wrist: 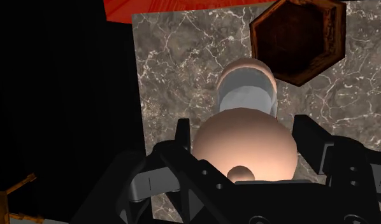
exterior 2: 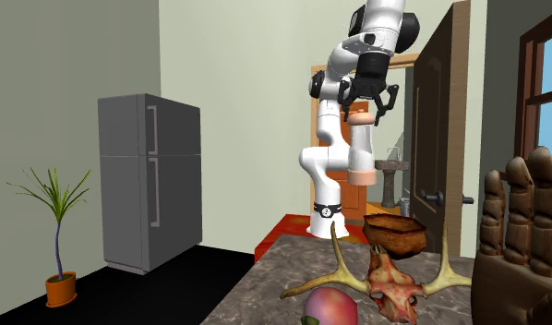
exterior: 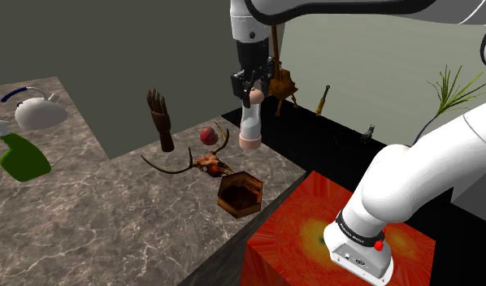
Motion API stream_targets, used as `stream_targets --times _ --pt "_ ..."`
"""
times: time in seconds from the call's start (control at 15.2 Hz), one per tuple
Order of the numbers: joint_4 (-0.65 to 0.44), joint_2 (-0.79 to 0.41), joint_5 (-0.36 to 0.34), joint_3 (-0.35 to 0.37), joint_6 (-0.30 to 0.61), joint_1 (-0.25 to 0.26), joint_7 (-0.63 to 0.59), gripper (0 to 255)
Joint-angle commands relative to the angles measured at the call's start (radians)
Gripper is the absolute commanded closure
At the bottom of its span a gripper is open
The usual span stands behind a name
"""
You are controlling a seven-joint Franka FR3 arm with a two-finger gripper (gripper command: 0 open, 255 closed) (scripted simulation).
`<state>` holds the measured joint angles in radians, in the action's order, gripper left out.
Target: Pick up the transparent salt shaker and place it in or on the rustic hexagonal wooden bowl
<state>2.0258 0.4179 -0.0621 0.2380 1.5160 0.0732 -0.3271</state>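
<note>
My black gripper [exterior: 255,82] is shut on the rounded pinkish top of the salt shaker [exterior: 250,122], a tall pale shaker with a pinkish cap and base, and holds it upright in the air well above the marble counter. The second exterior view has the gripper [exterior 2: 368,96] and shaker [exterior 2: 361,148] hanging high over the brown wooden bowl [exterior 2: 400,234]. In the shoulder view the hexagonal wooden bowl [exterior: 240,195] sits on the counter near its front corner, below the shaker. In the wrist view the shaker [wrist: 246,127] sits between my fingers, with the bowl [wrist: 299,37] beyond it and offset to one side.
An antlered skull [exterior: 207,162], a red apple [exterior: 207,135] and a carved wooden hand [exterior: 160,119] stand on the marble counter [exterior: 87,219] near the bowl. A white kettle [exterior: 36,110] and a green bottle [exterior: 22,156] sit far at the shoulder view's left. The counter edge runs beside the red stand [exterior: 314,219].
</note>
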Motion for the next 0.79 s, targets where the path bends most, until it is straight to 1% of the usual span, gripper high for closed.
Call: stream_targets --times 0.0,0.46,0.73 --pt "-0.005 0.023 0.022 0.030 -0.032 0.018 -0.042 255" --pt "-0.073 0.043 0.090 0.137 -0.127 0.069 -0.188 255" --pt "-0.005 0.059 0.096 0.138 -0.074 0.073 -0.189 255"
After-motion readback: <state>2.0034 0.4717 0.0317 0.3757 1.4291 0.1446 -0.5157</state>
